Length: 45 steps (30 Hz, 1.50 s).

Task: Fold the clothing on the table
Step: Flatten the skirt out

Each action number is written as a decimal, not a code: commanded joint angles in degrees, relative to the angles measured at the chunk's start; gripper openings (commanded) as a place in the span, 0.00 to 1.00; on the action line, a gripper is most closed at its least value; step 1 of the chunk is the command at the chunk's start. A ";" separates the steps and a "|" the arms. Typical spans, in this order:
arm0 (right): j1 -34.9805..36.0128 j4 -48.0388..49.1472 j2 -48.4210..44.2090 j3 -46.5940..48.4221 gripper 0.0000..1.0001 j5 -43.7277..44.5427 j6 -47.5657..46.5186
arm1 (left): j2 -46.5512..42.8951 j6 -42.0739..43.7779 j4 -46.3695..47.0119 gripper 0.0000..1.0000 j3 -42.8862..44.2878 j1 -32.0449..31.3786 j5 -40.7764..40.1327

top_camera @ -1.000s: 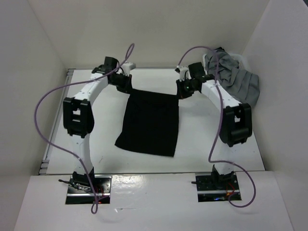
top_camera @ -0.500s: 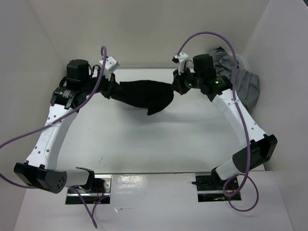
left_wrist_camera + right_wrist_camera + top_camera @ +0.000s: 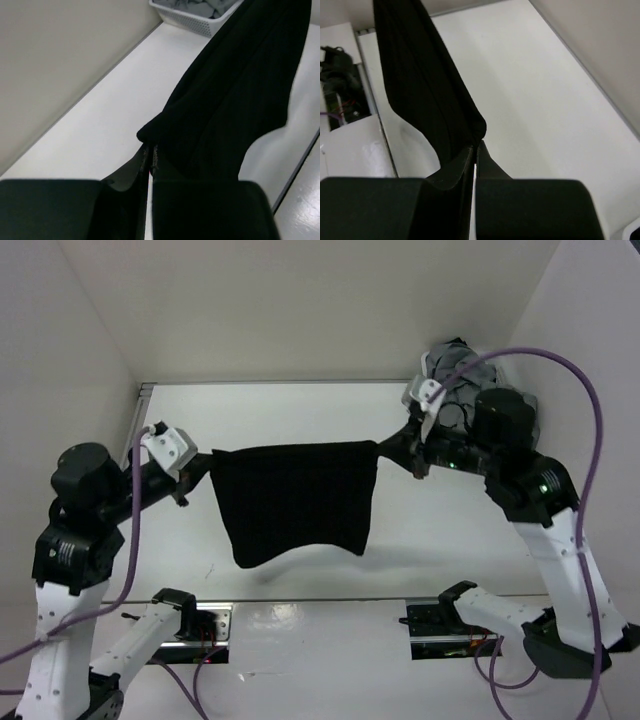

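Between jaws: clothing (image 3: pixel 295 502) stretched, hanging. Left gripper (image 3: pixel 198 476), right gripper (image 3: pixel 388 452) clamped on top corners. Risk: shallow pinch slips, corner drops, fold skews.

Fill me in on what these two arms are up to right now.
The two arms hold a plain black fabric garment stretched between them above the flat white table. The left gripper is shut on one top corner and the right gripper on the other, so the cloth hangs like a curtain. Its lower edge seems to hang clear of the surface. No fold shows yet. Grey garments sit in a white mesh basket at the far right corner.
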 commanded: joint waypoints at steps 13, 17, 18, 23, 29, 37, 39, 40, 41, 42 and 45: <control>-1.81 7.74 -3.19 -20.55 0.00 -2.56 -2.02 | -1.39 2.48 -0.19 0.00 -11.15 3.58 8.32; -1.81 14.07 4.19 -23.12 0.00 0.43 -0.79 | 4.76 2.48 5.17 0.00 -14.84 3.58 8.32; -1.81 16.09 5.86 -23.12 0.00 1.04 -0.79 | 6.17 1.61 6.66 0.00 -15.55 3.58 8.32; -1.81 18.30 19.22 -19.62 0.00 6.32 -1.75 | 17.86 -1.64 18.26 0.00 -17.93 3.05 5.52; -2.33 21.12 32.58 -11.02 0.00 9.83 -3.42 | 32.62 -3.58 26.80 0.00 -12.58 4.19 1.12; -5.58 22.17 47.17 -0.72 0.00 10.37 -4.47 | 55.12 -3.05 26.19 0.00 2.36 7.44 2.08; -6.29 22.17 50.87 1.92 0.00 10.98 -4.48 | 60.40 -3.05 25.66 0.00 6.48 8.14 2.61; -6.98 22.17 52.01 3.49 0.00 10.98 -4.48 | 61.98 -3.05 24.97 0.00 7.90 8.76 3.39; -7.51 22.17 53.85 4.12 0.00 11.50 -5.09 | 64.78 -3.05 24.96 0.00 9.04 8.77 3.40; -7.52 22.17 54.65 4.12 0.00 12.03 -5.09 | 65.94 -3.05 24.96 0.00 10.88 8.77 3.92; -8.13 22.17 57.99 7.89 0.00 12.04 -5.09 | 69.90 -3.58 24.96 0.00 12.83 9.29 3.93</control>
